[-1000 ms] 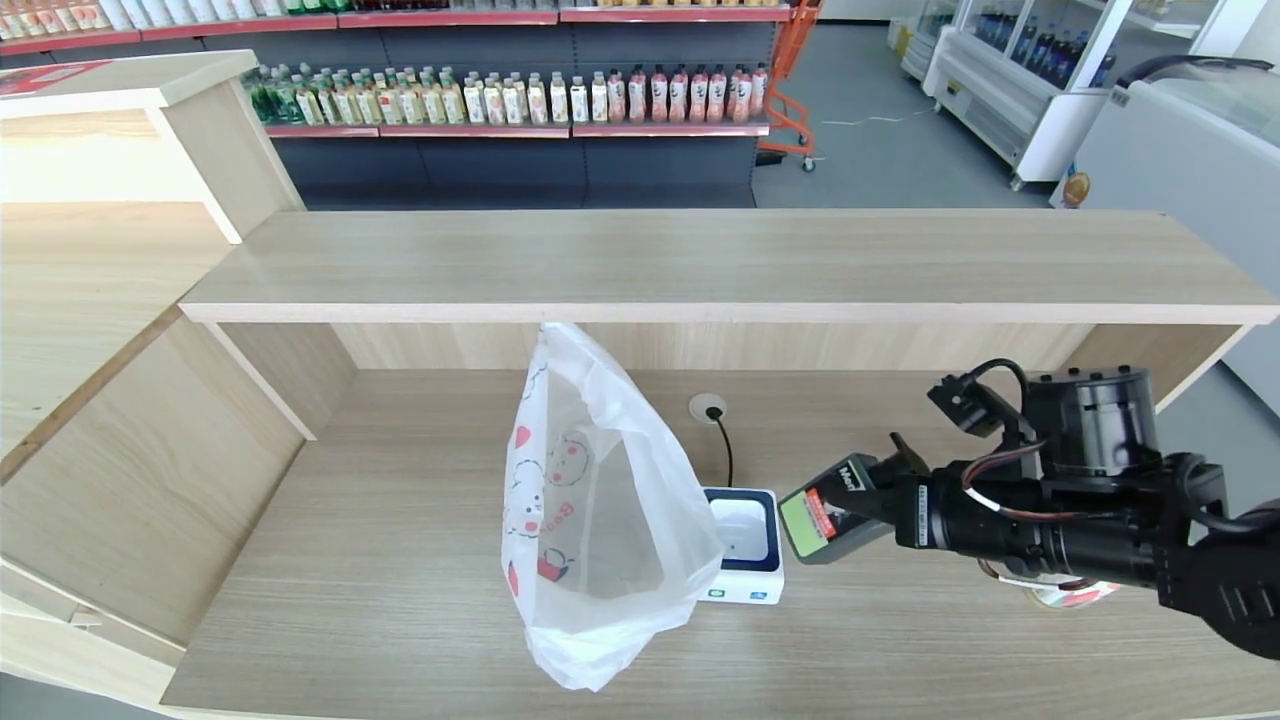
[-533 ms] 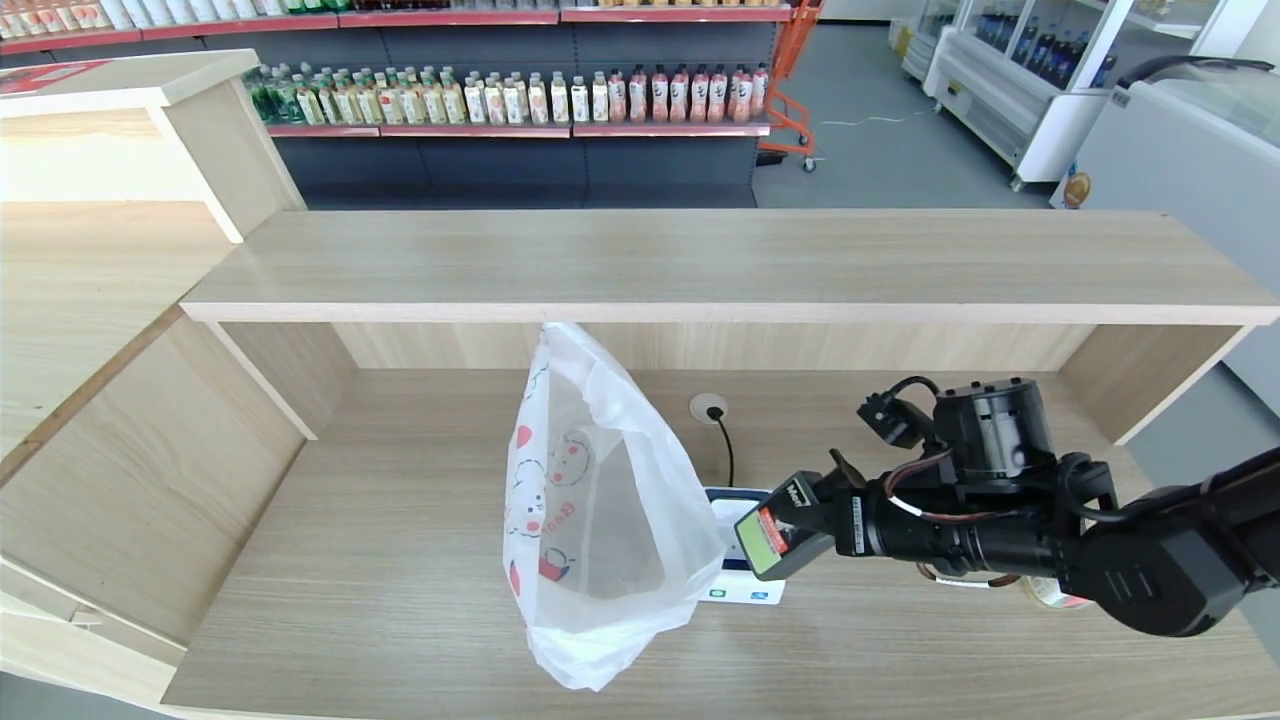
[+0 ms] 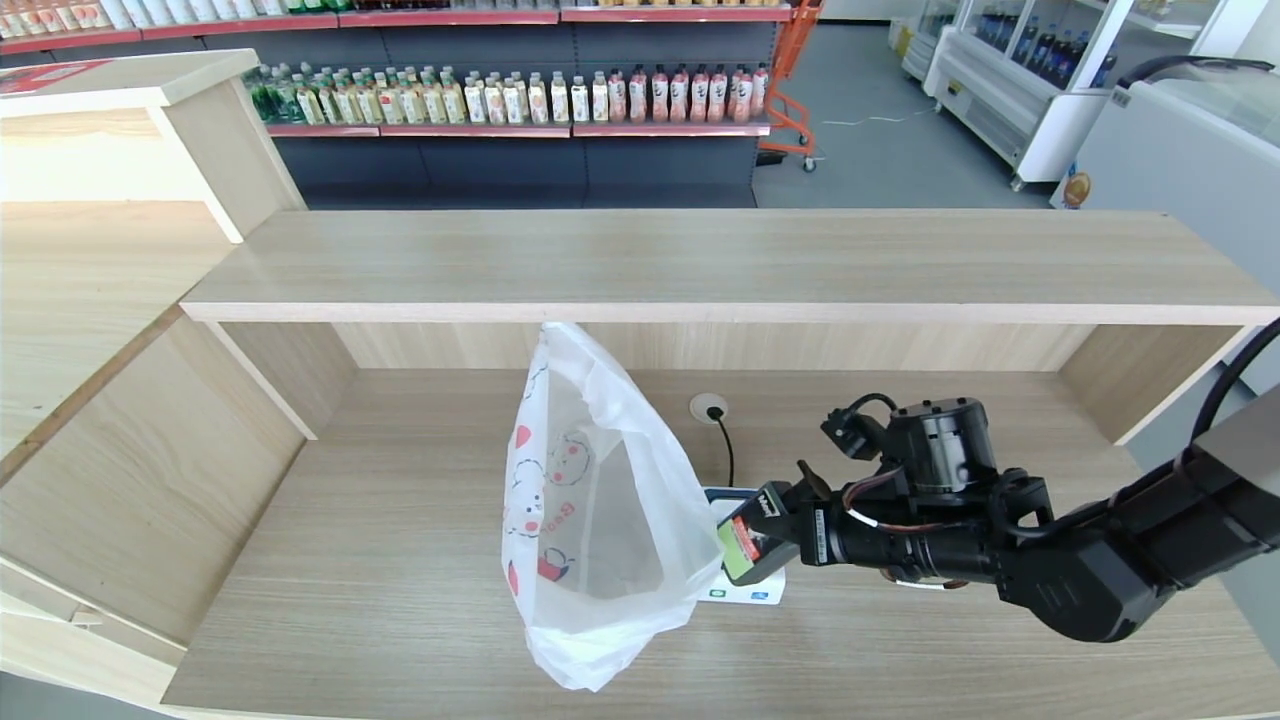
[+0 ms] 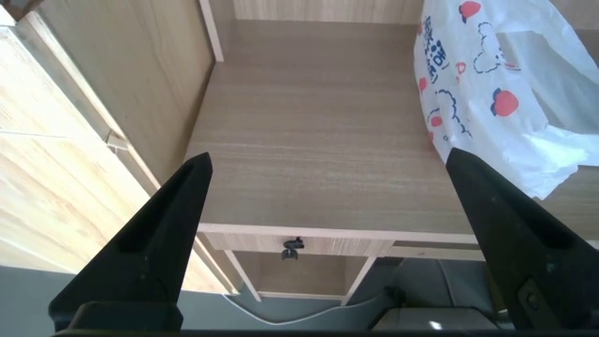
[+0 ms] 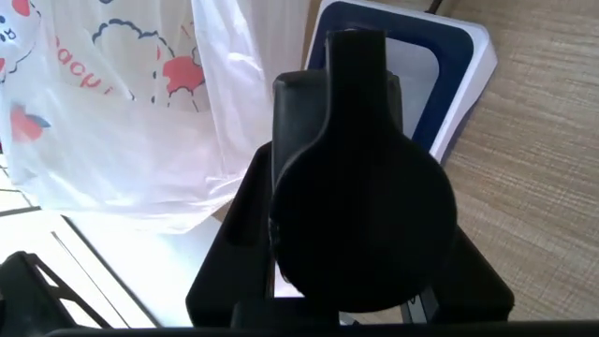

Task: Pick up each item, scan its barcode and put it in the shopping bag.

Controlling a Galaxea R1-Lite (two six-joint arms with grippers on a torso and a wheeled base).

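**Jaws holding box (image 3: 737, 550) over scanner (image 3: 752, 595)**

Right jaws pinched the small green-labelled box just above the scanner, right beside the shopping bag (image 3: 590, 500). Left jaws were spread with nothing between them, near the desk (image 3: 380, 560) front edge. My read: scan underway, bagging this box still left. Bag contents unclear.

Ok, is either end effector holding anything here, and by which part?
The right end effector grips a small dark pack by the end nearest its wrist, with the green-and-red label end over the scanner. The left end effector is open, empty.
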